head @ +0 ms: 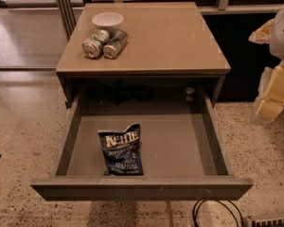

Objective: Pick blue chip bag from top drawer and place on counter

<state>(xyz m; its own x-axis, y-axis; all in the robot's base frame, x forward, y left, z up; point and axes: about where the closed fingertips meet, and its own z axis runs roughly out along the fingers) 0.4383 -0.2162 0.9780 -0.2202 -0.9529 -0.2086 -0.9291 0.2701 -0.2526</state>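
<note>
Starting at the left, two silver-green drink cans (105, 43) lie on their sides, touching, on the smooth, slightly glossy tan counter (170, 37), just in front of a round white bowl (108, 20). Below, the wide, shallow grey-brown top drawer (180, 141) stands pulled out. The blue chip bag (122, 150), crinkly and dark navy, lies flat on the drawer's bare bottom, left of centre and near the front panel. Its long axis runs front to back, lettered top toward the cabinet. The pale gripper (274, 93) hangs at the right edge, well apart from the drawer, touching nothing visible; it is fully open.
</note>
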